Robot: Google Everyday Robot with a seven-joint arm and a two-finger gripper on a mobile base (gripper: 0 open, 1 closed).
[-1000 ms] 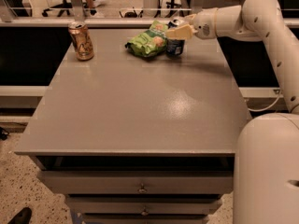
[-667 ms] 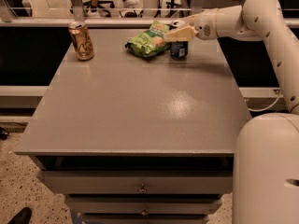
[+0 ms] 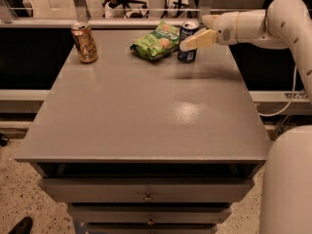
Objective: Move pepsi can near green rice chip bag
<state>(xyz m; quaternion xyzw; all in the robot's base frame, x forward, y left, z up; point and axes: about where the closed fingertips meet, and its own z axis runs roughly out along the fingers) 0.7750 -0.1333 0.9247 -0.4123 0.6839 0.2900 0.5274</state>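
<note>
Pepsi can (image 3: 186, 54): upright on the bench (image 3: 146, 116), far edge, about 1 o'clock from bench centre. Its left side sits just beside the right end of the green rice chip bag (image 3: 157, 40). Touching or a sliver apart, cannot tell.

Bag: lying flat at 9 o'clock of the can.

Gripper (image 3: 193, 32): reaches in from 3 o'clock at can height, jaws parted. One finger (image 3: 197, 39) crosses the can's near face. The other shows as a short stub off the can's upper right. Whether either pad presses the can is not resolvable. Reads as opened rather than clamped.

Change over the last second: the gripper previously sat over the can's top and hid it. The silver lid now shows clear, and the near finger lies lower across the can body. Can and bag keep the same spacing, and the can has not tipped. The whole view has not shifted.

Meaning (judgement): placement looks done, with the can standing where the task wants it and the hold let go or being let go. What remains is a clean pull-out toward 3 o'clock. Main risk is the near finger dragging the can away from the bag or knocking it over.

Gold can (image 3: 84, 43): far left, 10 o'clock, well apart and not involved.
</note>
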